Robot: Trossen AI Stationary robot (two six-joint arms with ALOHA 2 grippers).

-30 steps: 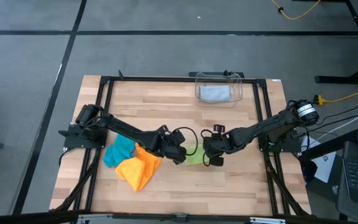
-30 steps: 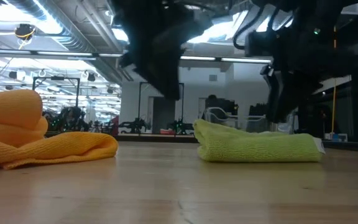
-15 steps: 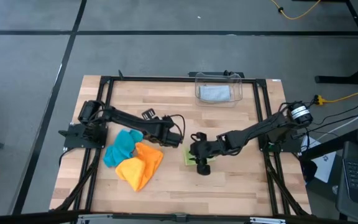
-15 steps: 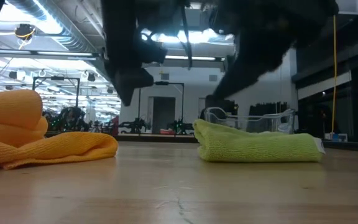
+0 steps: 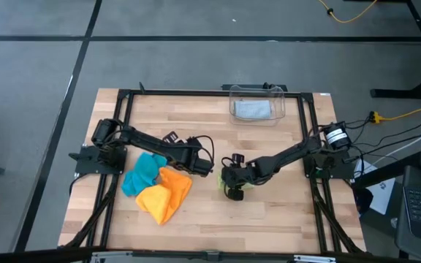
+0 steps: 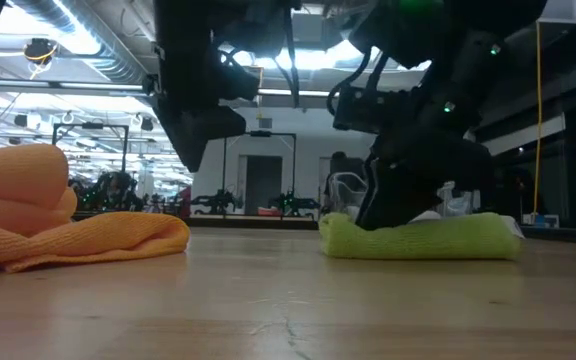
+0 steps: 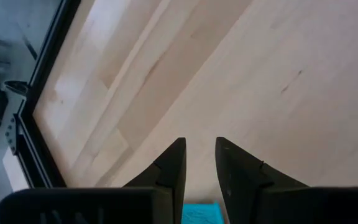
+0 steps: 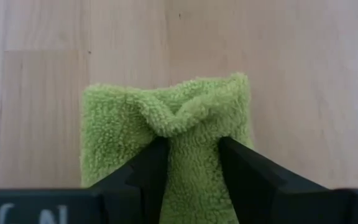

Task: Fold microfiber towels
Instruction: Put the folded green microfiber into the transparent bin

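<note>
My right fingers [image 8: 189, 165], part open, press on the folded lime green towel [image 8: 166, 134] mid-surface [image 5: 269, 219] as it lies on the table, while my left fingers [image 7: 199, 171] hang narrow and empty beside the unfolded orange towel [image 5: 163, 193] and teal one [image 5: 141, 174].

Light wooden butcher-block table [image 5: 269, 212] edged by a black metal frame [image 5: 125, 98]. Clear plastic bin [image 5: 257, 103] standing at the far edge of the tabletop, right of centre. Grey floor all around, crossed by dark lines. Yellow cable [image 5: 397, 113] trailing over the floor to the right of the table, another yellow cable [image 5: 351, 10] at the far right. Behind the table, a large room with bright ceiling lights [image 6: 63, 40] and a distant doorway [image 6: 261, 185].
</note>
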